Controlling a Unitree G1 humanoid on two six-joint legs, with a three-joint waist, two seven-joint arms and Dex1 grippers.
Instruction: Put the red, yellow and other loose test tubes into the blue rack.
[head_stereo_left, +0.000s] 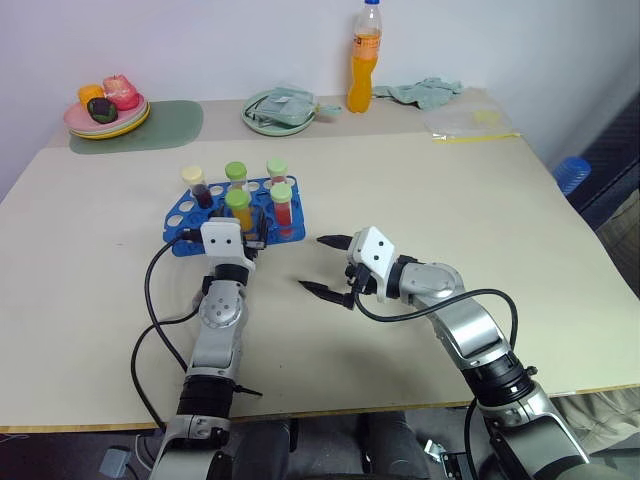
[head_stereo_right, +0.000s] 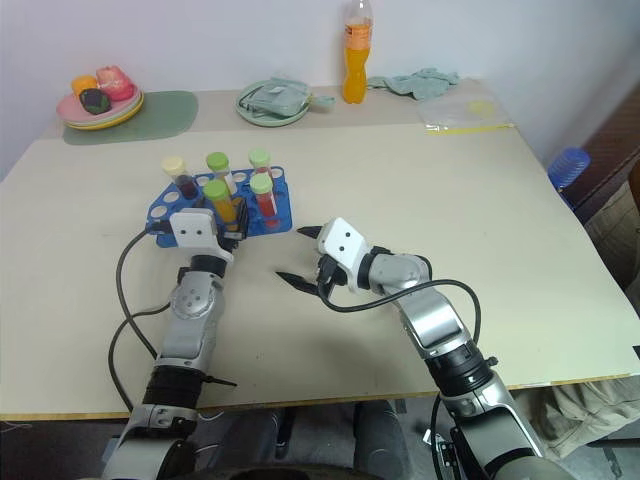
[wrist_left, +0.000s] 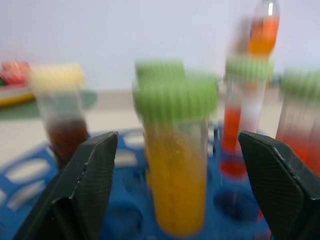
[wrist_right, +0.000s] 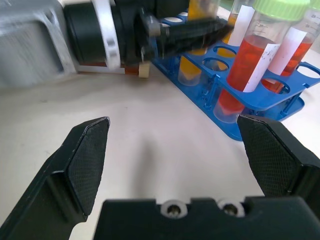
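Right gripper (head_stereo_left: 328, 265) spread wide over bare table (head_stereo_left: 450, 200) (nothing held), left gripper (wrist_left: 175, 165) parted either side of yellow-orange tube (wrist_left: 172, 170) without touching, tube upright in blue rack (head_stereo_left: 190, 215), maroon tube (head_stereo_left: 197, 186), red tubes behind, orange bottle (head_stereo_left: 366, 58) farthest.

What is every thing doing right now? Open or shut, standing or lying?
left gripper: jaws open around the yellow tube, not touching.
right gripper: jaws open, empty.
yellow tube: upright in rack.
blue rack: holding five capped tubes upright.
soda bottle: upright, capped.
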